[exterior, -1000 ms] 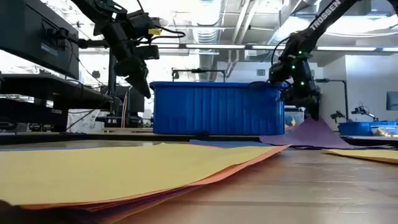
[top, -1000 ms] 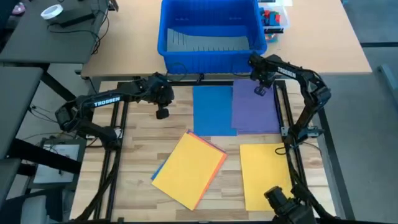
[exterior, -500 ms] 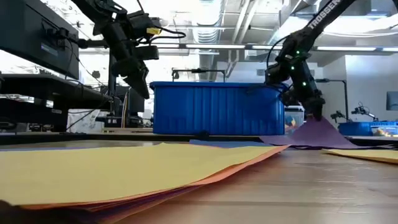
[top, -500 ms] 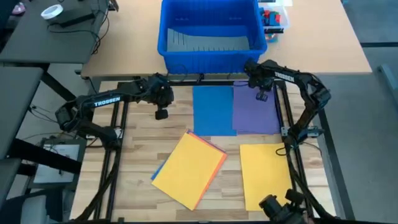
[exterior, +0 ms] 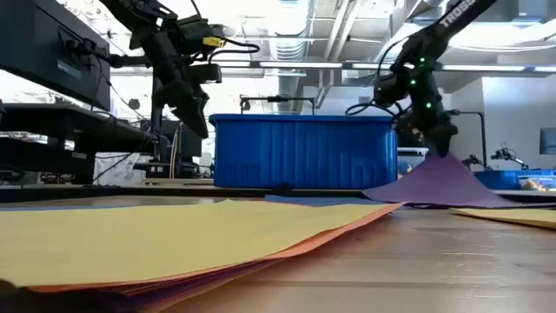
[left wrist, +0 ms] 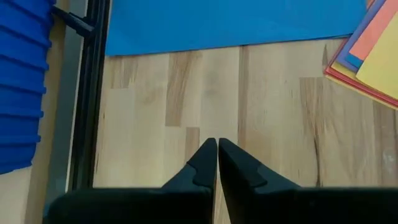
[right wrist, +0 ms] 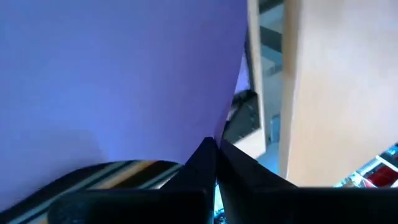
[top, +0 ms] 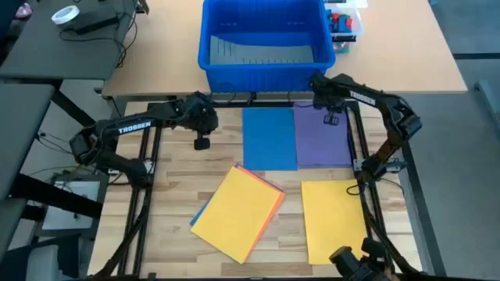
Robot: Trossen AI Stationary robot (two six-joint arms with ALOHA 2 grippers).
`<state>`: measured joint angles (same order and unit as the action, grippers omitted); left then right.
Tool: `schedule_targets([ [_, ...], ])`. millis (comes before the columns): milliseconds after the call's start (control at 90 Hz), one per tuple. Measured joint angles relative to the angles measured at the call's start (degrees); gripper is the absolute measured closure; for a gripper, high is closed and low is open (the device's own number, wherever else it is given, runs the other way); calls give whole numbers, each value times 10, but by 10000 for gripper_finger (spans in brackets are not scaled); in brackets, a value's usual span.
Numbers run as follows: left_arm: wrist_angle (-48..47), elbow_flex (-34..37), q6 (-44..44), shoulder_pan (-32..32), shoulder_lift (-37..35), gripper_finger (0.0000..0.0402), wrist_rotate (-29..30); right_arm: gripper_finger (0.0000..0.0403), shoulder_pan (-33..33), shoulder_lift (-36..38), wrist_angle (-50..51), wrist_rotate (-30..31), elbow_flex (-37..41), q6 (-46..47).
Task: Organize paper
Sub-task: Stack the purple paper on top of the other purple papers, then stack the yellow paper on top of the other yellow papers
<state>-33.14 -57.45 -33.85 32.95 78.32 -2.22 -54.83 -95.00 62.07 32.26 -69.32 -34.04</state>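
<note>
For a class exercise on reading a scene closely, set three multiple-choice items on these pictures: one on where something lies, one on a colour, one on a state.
1. Where does the blue sheet lie?
A. inside the bin
B. flat on the table, beside the purple sheet
C. on top of the fanned stack

2. What colour is the sheet that the right tool grips?
A. purple
B. orange
C. green

3. How is the left tool?
A. shut on a yellow sheet
B. wide open
C. shut, holding nothing, above bare wood

Answers:
1 B: the high view shows it flat, edge to edge with the purple sheet, in front of the blue bin.
2 A: the low view shows the purple sheet peaked up to the tool's tips.
3 C: its wrist view shows the fingers together over bare table.
</note>
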Motion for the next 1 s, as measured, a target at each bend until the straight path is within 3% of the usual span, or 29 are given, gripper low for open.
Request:
schedule_targets([
  [467, -10, 0, -4, 0, 0, 402, 0, 394, -2, 0, 7, 4, 0, 3],
  [733, -9, 0, -6, 0, 0, 402, 0, 287, 5, 0, -2, 18, 0, 10],
  [922, -8, 0, -1, 0, 0, 402, 0, 227, 14, 0, -6, 118, 0, 12],
  [1000, -8, 0, -1, 0, 0, 402, 0, 215, 23, 1, 18, 129, -9, 40],
])
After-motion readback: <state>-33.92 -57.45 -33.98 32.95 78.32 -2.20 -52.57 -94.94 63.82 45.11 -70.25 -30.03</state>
